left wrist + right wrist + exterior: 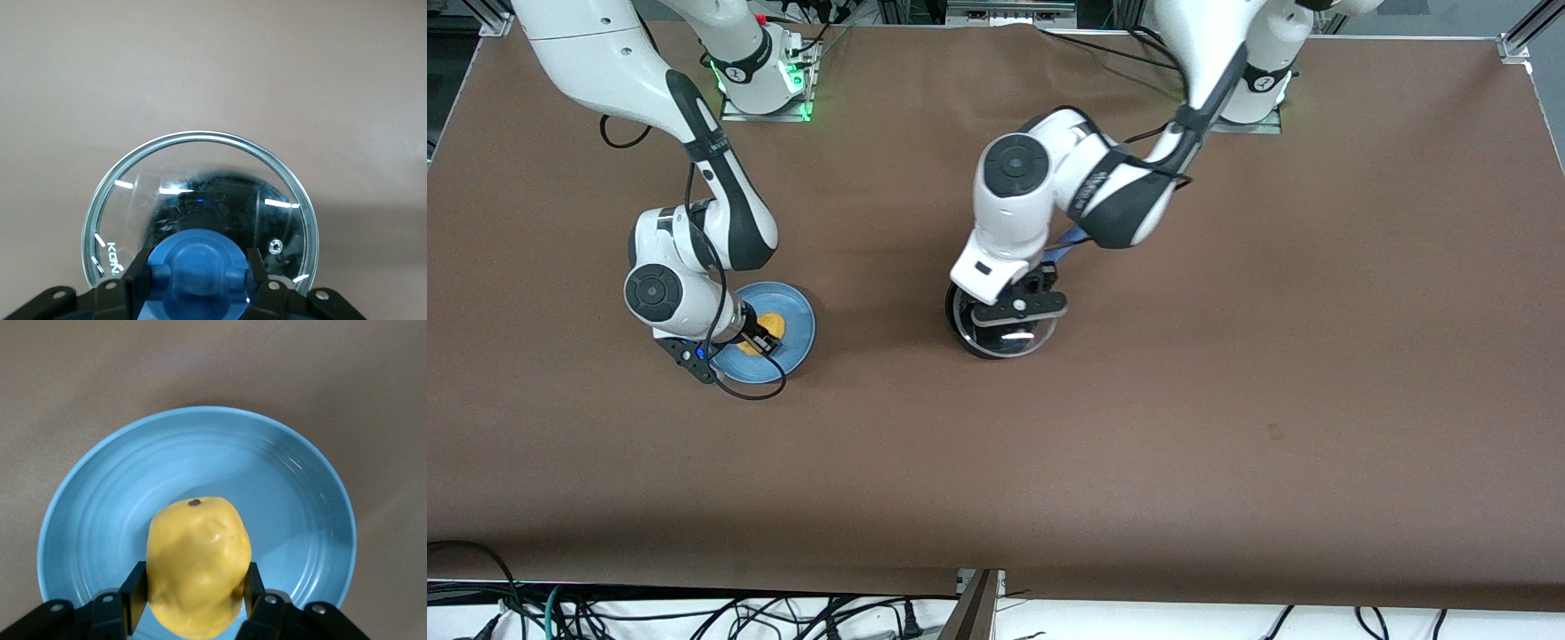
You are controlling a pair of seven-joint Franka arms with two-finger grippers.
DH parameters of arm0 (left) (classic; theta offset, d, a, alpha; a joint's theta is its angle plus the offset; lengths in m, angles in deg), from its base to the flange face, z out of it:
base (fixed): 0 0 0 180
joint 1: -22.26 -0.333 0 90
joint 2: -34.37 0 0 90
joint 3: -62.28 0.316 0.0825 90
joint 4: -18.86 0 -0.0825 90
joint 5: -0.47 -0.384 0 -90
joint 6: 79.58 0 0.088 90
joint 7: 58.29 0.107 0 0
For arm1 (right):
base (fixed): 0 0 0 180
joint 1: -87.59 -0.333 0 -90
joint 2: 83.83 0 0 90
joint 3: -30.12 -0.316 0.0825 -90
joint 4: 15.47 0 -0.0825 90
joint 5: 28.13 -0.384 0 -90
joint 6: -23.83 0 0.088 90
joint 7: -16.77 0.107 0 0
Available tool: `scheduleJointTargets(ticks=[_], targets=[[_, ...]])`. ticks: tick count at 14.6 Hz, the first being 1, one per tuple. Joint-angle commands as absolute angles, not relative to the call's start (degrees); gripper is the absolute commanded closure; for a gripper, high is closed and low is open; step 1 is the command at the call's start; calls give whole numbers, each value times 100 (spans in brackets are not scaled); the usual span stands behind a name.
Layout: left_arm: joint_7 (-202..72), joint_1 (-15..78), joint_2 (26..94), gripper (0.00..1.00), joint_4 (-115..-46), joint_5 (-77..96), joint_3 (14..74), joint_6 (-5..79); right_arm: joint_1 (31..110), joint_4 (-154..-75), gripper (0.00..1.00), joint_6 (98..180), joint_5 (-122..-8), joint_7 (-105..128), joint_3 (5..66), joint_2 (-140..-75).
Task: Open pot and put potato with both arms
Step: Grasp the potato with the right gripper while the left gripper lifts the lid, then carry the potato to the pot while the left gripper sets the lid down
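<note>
Here, potato between right gripper jaws on plate; left gripper jaws around lid knob.

A wide desk covered in a plain brown sheet fills nearly the whole front view, lit evenly from above so that only soft shadows lie on it, with a small dark mark on the covering toward the left arm's end. Silver aluminium framing shows at its corners along the top edge, and two metal base plates sit there, touched by green light. Below the edge nearest the front camera, black cables trail over a white floor, and a dark brown post stands at the middle.
</note>
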State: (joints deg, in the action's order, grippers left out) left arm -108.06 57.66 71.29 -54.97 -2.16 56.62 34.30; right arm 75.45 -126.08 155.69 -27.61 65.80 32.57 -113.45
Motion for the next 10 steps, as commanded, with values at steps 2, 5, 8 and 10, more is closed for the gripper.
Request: scheduleJointTargets(ticks=[2, 5, 8, 10], targets=[[-8885, 4576, 6260, 56, -6417, 3, 5648, 3274, 7528, -12665, 73, 15559, -2672, 6617, 3258, -11222], [-6987, 3679, 5951, 56, -7042, 29, 5866, 3292, 7476, -12219, 73, 14648, -2663, 6608, 3223, -10880], [-5622, 3176, 6003, 55, -7464, 556, 6341, 3527, 7380, -11262, 73, 13400, -2725, 6625, 3179, -10826], [-4971, 2860, 6056, 55, -7964, 601, 6456, 4289, 7152, -10734, 73, 12669, -2847, 6965, 3152, -10826]])
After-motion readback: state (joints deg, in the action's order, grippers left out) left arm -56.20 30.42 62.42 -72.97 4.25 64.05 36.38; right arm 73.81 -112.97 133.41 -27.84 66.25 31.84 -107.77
